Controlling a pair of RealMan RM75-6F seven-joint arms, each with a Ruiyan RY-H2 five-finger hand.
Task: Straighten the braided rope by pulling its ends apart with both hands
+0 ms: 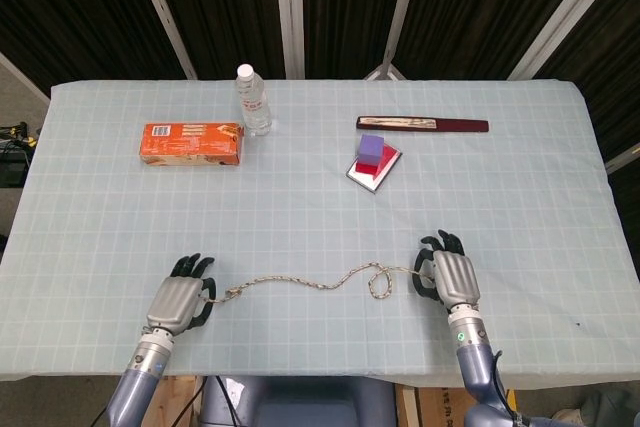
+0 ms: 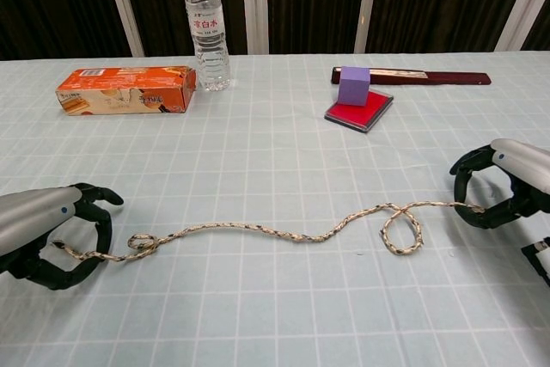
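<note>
The braided rope point(image 1: 310, 282) point(image 2: 258, 229) lies wavy across the near part of the table. It has a small curl point(image 2: 142, 242) by its left end and a bigger loop point(image 2: 401, 231) point(image 1: 380, 280) near its right end. My left hand point(image 1: 180, 297) point(image 2: 43, 234) curls over the left end and pinches it between thumb and fingers. The right end runs in between the thumb and curled fingers of my right hand point(image 1: 450, 275) point(image 2: 507, 186), which holds it low over the cloth.
Further back stand an orange box point(image 1: 191, 142) point(image 2: 125, 90) and a water bottle point(image 1: 253, 99) point(image 2: 207, 27). A purple cube point(image 1: 372, 146) point(image 2: 353, 85) sits on a red pad point(image 2: 359, 109), with a long dark case point(image 1: 422, 124) point(image 2: 430, 77) behind it.
</note>
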